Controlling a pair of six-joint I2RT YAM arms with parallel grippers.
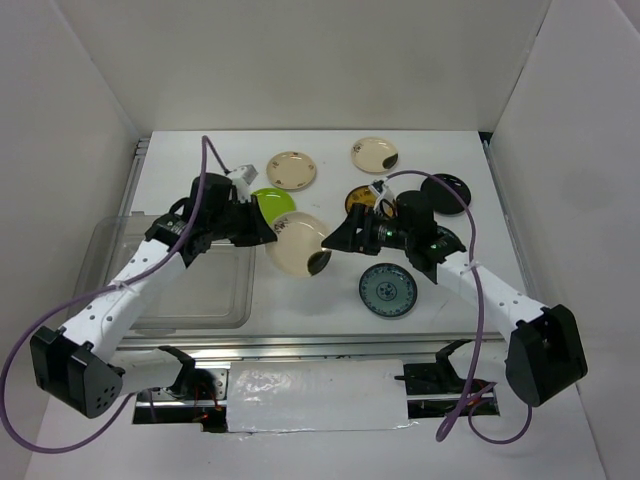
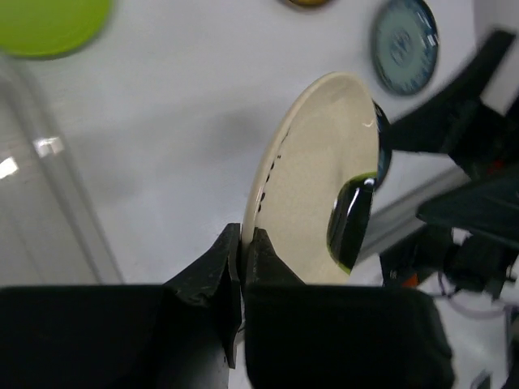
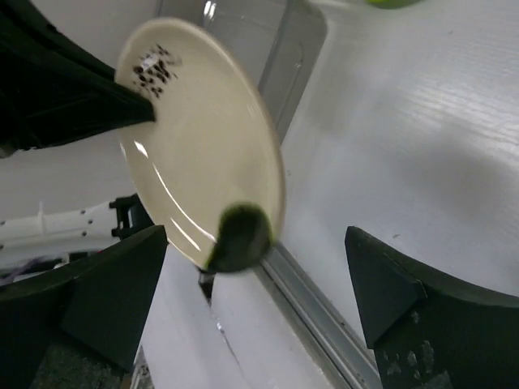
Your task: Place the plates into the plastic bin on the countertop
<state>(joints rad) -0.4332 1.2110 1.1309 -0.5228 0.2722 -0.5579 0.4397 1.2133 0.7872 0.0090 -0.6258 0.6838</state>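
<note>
left claw (image 2: 242,241) clamped on cream plate (image 1: 298,243) rim, plate tilted above worktop (image 1: 300,310) | right claw (image 3: 255,233) spread wide at its right edge | plastic bin (image 1: 110,260) left

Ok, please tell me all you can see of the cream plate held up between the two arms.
The cream plate is round and glossy, ceramic-looking, with a dark blotch at one rim and dark speckles at the opposite rim. It hangs tilted steeply above the countertop. The left pincer is shut on the speckled rim; the open right pincer is near the blotch.
</note>
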